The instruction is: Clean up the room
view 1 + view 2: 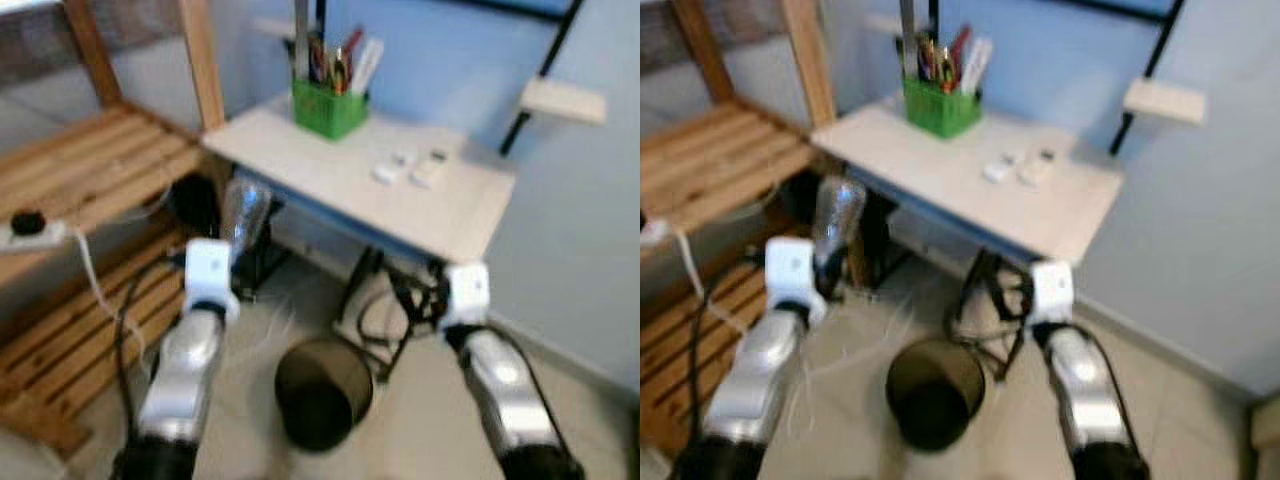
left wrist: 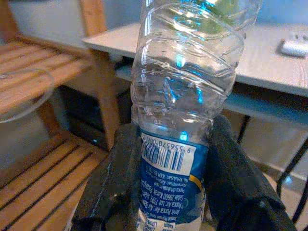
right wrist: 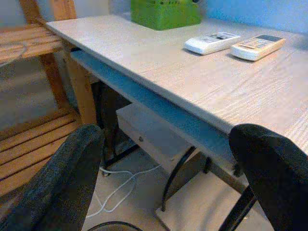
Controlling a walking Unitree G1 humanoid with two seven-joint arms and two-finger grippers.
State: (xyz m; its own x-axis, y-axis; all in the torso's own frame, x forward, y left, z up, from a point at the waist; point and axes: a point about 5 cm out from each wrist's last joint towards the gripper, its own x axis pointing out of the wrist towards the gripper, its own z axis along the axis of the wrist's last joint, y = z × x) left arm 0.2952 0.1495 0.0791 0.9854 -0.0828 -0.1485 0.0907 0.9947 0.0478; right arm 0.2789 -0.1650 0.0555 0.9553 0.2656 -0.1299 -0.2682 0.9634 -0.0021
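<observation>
Left wrist view: left gripper is clamped on a clear plastic bottle, held up beside the worktop & near the wooden shelf. Right gripper has fingers wide apart, holding nothing, near the worktop edge.

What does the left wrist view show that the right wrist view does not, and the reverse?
Left wrist view: the left gripper shut on a clear plastic bottle with a blue label.
Right wrist view: the open right gripper, two white remotes, a green pen holder and a white cable on the floor.
Both: the pale table and the wooden shelf.
</observation>
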